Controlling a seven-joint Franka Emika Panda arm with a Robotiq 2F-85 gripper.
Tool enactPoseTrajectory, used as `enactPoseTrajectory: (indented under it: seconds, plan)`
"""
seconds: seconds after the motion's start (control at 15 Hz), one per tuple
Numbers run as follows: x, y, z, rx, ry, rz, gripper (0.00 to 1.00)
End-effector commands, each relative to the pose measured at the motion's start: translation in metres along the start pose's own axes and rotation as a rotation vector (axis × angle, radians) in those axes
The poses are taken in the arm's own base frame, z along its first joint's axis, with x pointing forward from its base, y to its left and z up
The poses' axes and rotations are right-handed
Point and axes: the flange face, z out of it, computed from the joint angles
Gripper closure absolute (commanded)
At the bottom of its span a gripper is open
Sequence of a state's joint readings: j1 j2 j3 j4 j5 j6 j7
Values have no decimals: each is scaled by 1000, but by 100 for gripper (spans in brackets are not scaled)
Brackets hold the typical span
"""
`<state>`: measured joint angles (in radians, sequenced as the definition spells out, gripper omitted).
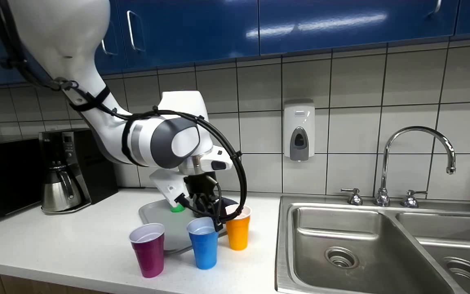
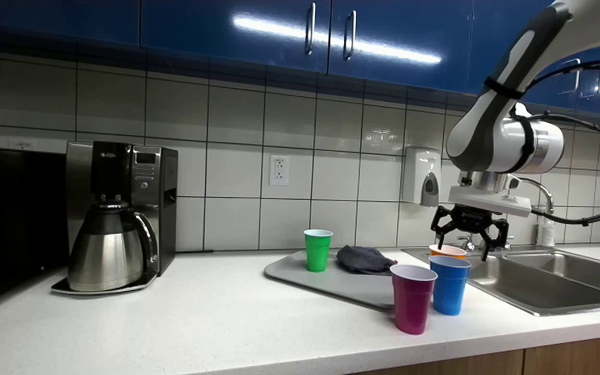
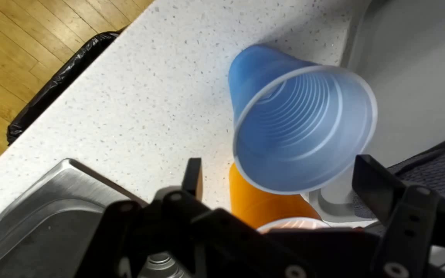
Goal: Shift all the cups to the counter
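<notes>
Hovering above the counter [image 2: 175, 323], the black gripper [image 2: 461, 252] pointed downward, its two fingers [image 3: 375, 185] spread apart, released. The blue cup [image 3: 307, 127] and the orange cup [image 3: 261, 202] stood upright on the counter below the jaws, just beside each other; in the wrist view both showed partly in the gap between the fingertips. Farther from the jaws, the magenta cup [image 2: 414, 302] stood on the counter near the blue one. Well apart from the jaws, the green cup [image 2: 318, 251] stood upright on a grey tray [image 2: 352, 289], near a dark cloth [image 2: 365, 260]. In the wrist view, a steel sink [image 3: 83, 187] lay to the left of the jaws, the tray to the right.
</notes>
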<state>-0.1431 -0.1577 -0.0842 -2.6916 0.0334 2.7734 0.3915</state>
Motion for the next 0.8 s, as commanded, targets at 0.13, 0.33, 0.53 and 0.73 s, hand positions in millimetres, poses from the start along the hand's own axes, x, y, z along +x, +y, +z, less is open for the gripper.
enactPoseTrajectory:
  seconds: [0.13, 0.33, 0.53, 0.73]
  plan:
    - [7, -28, -19, 21, -1, -26, 0]
    - [11, -49, -25, 37, 9, -62, 0]
    - [15, -71, -32, 60, 24, -105, 0]
    - [21, -95, -35, 84, 39, -135, 0]
